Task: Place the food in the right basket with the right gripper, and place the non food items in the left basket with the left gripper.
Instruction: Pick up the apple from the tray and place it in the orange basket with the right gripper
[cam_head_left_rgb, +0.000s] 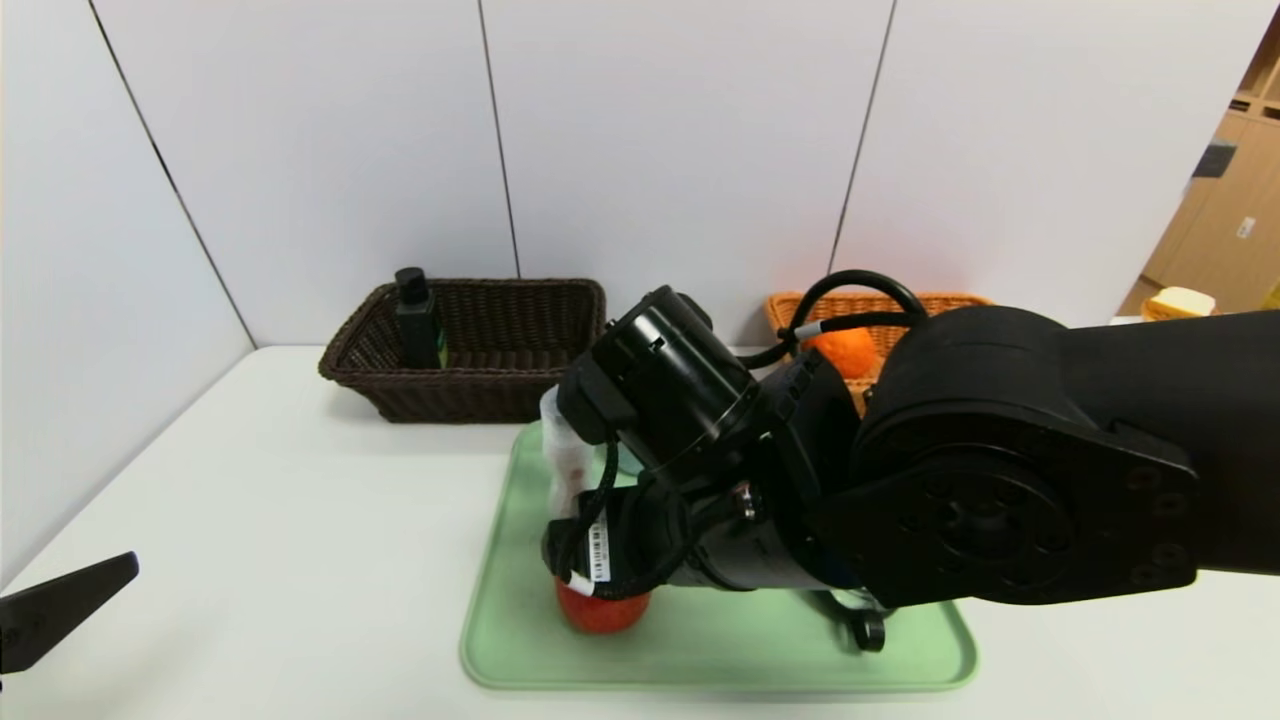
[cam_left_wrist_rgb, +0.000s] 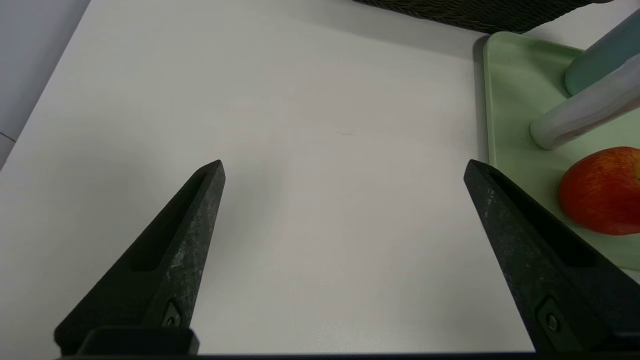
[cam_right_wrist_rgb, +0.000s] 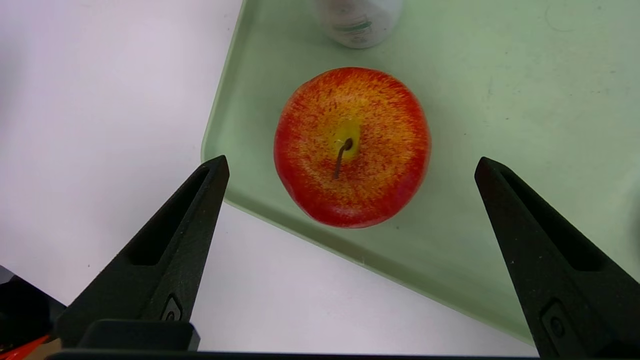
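Right wrist view: the right gripper (cam_right_wrist_rgb: 350, 165) hangs above the round red-and-yellow apple (cam_right_wrist_rgb: 352, 146), jaws spread wide with the fruit between them, untouched — it sits at frame centre on the pale green plastic tray (cam_right_wrist_rgb: 525, 100). The left gripper (cam_left_wrist_rgb: 345, 172), jaws released, hovers over the white worktop (cam_left_wrist_rgb: 300, 125) at lower left in the head view.

White wall panels (cam_head_left_rgb: 680, 140) with dark seams fill the upper frame. Wooden cabinets (cam_head_left_rgb: 1225, 210) stand at far right, behind the white table (cam_head_left_rgb: 250, 520).
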